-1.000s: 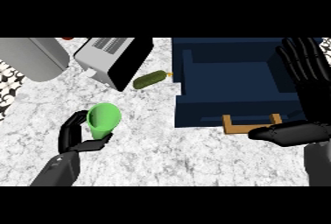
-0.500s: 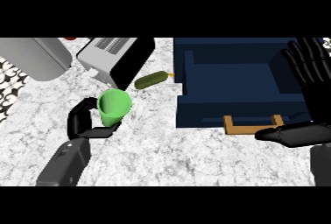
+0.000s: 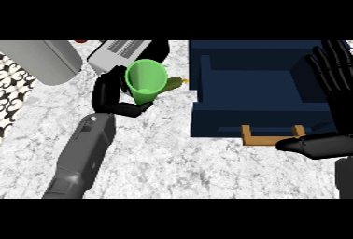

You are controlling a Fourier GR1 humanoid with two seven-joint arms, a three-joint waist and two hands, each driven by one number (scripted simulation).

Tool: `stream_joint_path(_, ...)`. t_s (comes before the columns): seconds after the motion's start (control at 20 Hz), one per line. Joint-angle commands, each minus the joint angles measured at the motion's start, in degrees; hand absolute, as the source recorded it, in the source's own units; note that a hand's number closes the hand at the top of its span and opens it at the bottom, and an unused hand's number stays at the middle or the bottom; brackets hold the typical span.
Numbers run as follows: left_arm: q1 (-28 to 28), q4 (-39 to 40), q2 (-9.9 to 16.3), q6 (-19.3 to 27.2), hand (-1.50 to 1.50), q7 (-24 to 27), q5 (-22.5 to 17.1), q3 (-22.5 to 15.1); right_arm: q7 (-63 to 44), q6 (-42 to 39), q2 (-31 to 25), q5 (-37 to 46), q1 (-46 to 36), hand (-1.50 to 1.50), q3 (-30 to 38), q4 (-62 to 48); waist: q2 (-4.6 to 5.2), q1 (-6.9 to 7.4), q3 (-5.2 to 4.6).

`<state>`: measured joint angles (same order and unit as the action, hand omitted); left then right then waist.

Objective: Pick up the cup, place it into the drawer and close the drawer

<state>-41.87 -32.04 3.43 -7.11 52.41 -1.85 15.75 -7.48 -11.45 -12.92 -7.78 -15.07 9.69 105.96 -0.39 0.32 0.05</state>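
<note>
A green cup (image 3: 147, 80) is lifted off the marble counter, its open mouth tilted toward me. My left hand (image 3: 111, 95) is curled round its lower side. The dark blue drawer (image 3: 262, 88) stands pulled out at the right, with a wooden handle (image 3: 271, 137) on its near front. My right hand (image 3: 334, 77) is held open at the right edge, fingers straight up over the drawer's right side, thumb below near the handle. The cup is left of the drawer, outside it.
A silver toaster (image 3: 118, 52) sits at the back behind the cup. A grey rounded appliance (image 3: 41, 59) lies at the back left. An olive green object (image 3: 173, 83) peeks out just behind the cup. Bare marble counter (image 3: 179, 163) stretches in front.
My left hand has raised the cup and carried it up and to the right, toward the drawer, tipping its mouth toward me. The right hand has barely moved.
</note>
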Motion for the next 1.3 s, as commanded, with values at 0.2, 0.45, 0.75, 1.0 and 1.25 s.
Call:
stream_joint_path(0.2, -7.7, -14.0, -3.4, 5.6, 1.5, -18.0, -3.5, -8.7, 0.6, 0.1, -1.1, -0.2, -2.4, -1.5, 1.9, -3.2, -0.16, 0.27, 0.01)
stream_joint_path(0.45, -16.5, -14.9, -3.4, 13.6, 1.5, -27.9, -6.3, -12.6, -0.7, 0.3, -0.6, 1.5, -0.3, -1.5, -0.4, 1.6, 0.13, -1.03, -0.04)
stream_joint_path(0.75, -30.1, -5.7, -3.4, 21.5, 1.5, -37.4, -7.2, -14.8, 1.4, 1.1, 1.4, 3.2, -0.1, -1.5, -2.4, 0.2, 0.62, -2.06, -0.01)
stream_joint_path(1.0, -32.8, 4.1, -3.4, 25.7, 1.5, -36.9, -11.6, -22.5, 1.5, 1.0, 1.6, 2.5, -1.2, -1.5, -2.2, -0.1, 1.02, -3.91, 0.01)
stream_joint_path(1.25, -34.1, 11.6, -3.4, 28.1, 1.5, -36.4, -13.4, -26.8, 0.7, 0.2, 1.0, 0.8, -4.8, -1.5, -1.7, -1.9, 1.73, -6.07, 0.03)
